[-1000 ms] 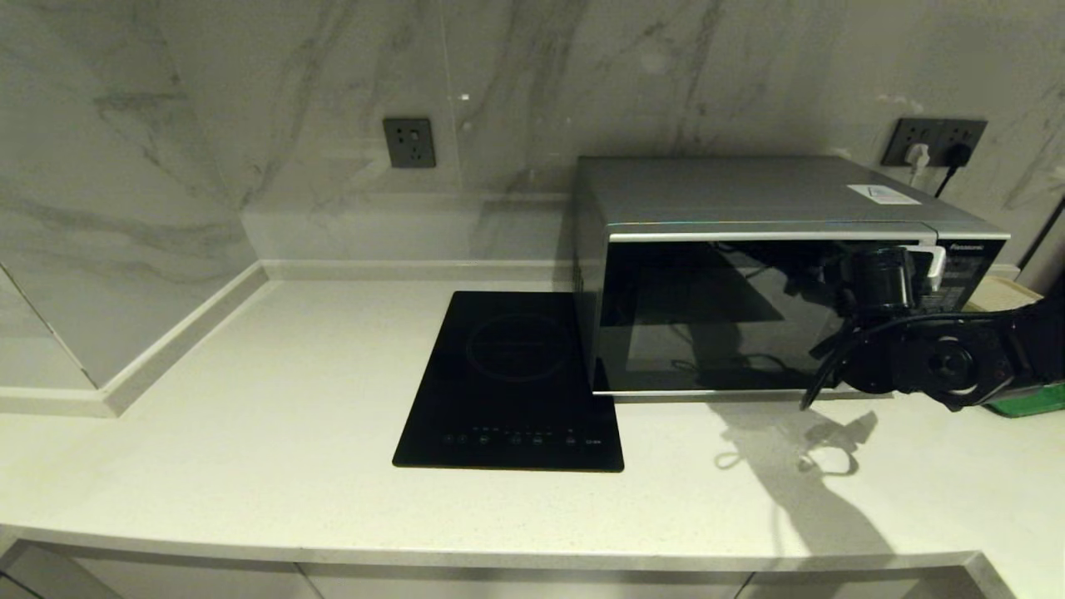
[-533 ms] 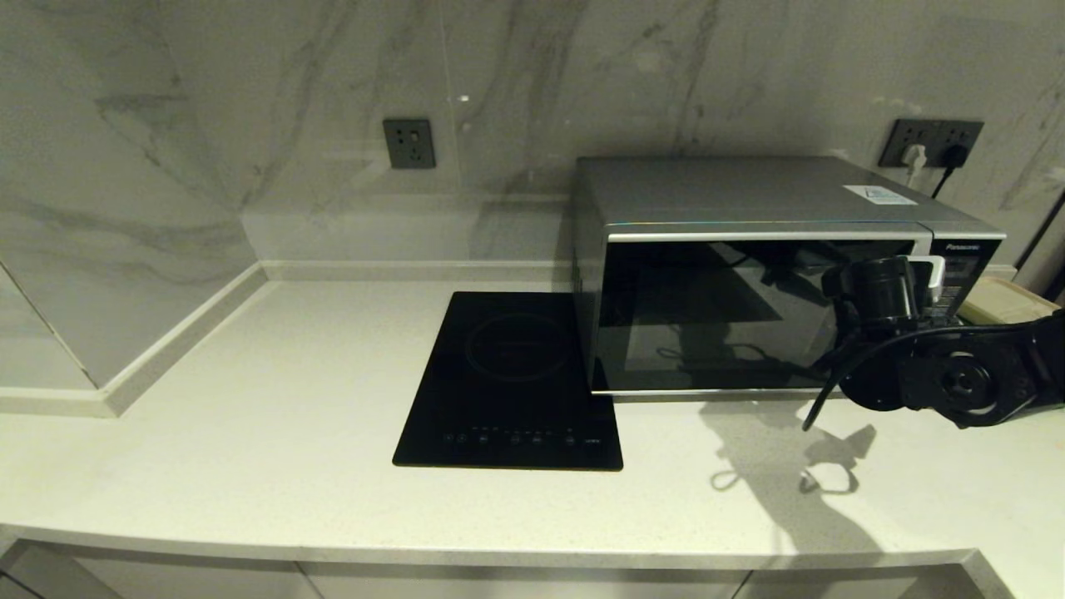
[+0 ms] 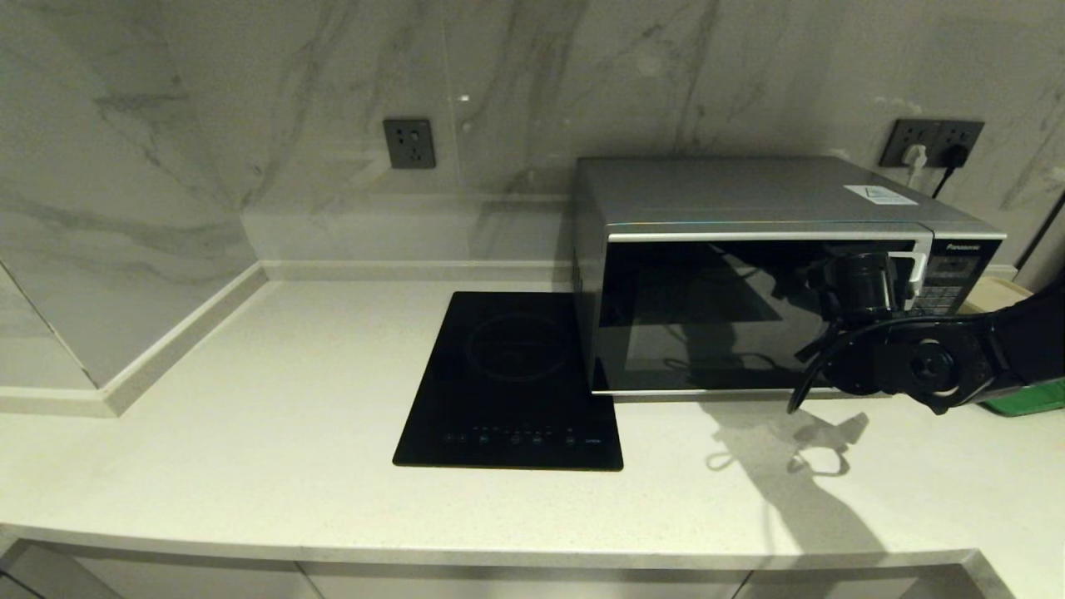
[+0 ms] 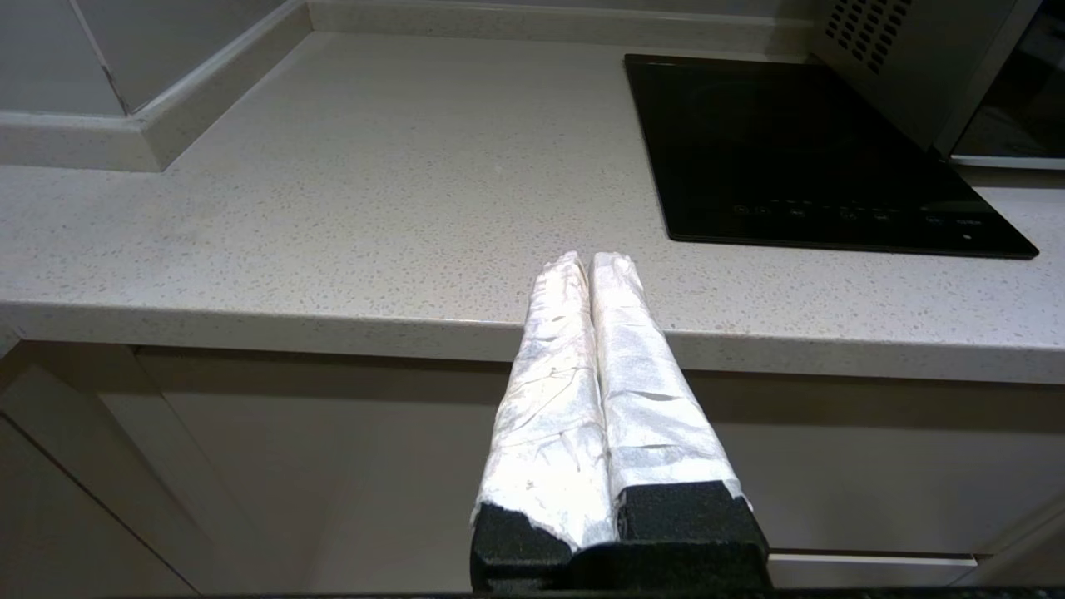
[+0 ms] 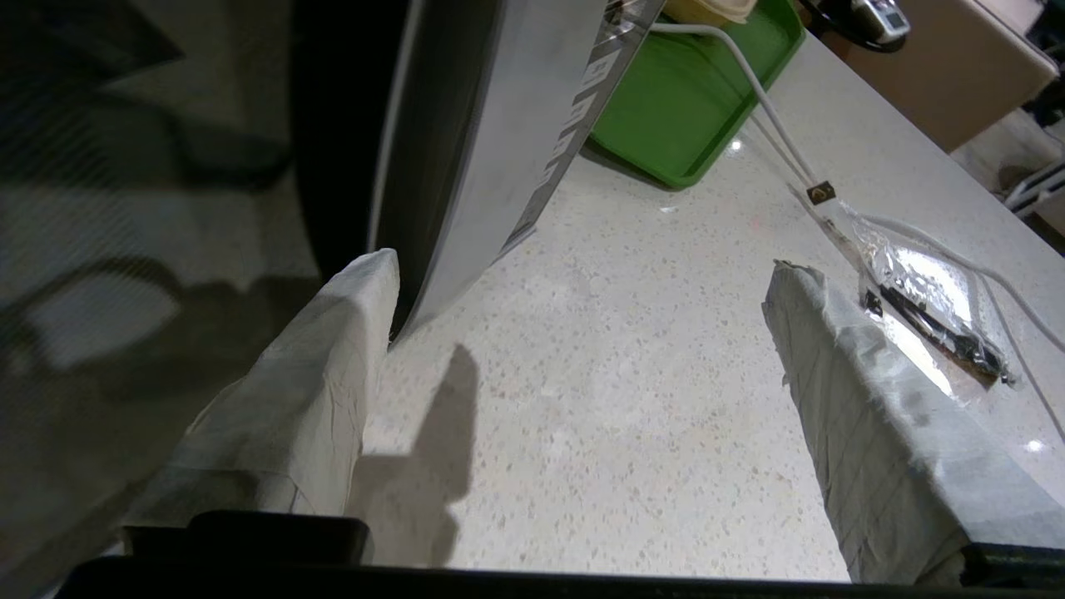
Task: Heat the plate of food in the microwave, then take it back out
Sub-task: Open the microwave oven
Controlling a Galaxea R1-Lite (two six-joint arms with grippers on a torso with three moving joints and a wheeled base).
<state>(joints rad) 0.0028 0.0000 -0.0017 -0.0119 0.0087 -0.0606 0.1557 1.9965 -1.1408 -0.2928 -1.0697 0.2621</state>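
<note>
The silver-grey microwave (image 3: 749, 195) stands at the back right of the counter with its dark glass door closed. My right gripper (image 3: 911, 279) is at the door's right edge, by the button panel. In the right wrist view this gripper (image 5: 586, 266) is open and holds nothing; one taped finger (image 5: 333, 358) lies against the dark door beside its silver edge trim (image 5: 499, 125), the other over bare counter. My left gripper (image 4: 591, 259) is shut and empty, parked just in front of the counter's front edge. The plate of food is out of view.
A black glass cooktop (image 3: 512, 374) lies left of the microwave. A green flat tray (image 5: 691, 108) sits to the microwave's right, with a beige tray (image 3: 994, 291) behind it. A foil packet with white cables (image 5: 923, 283) lies on the counter near the right gripper.
The right arm dipped slightly right and down, then shifted left along the microwave door. The door stays closed. The left arm has not moved.
</note>
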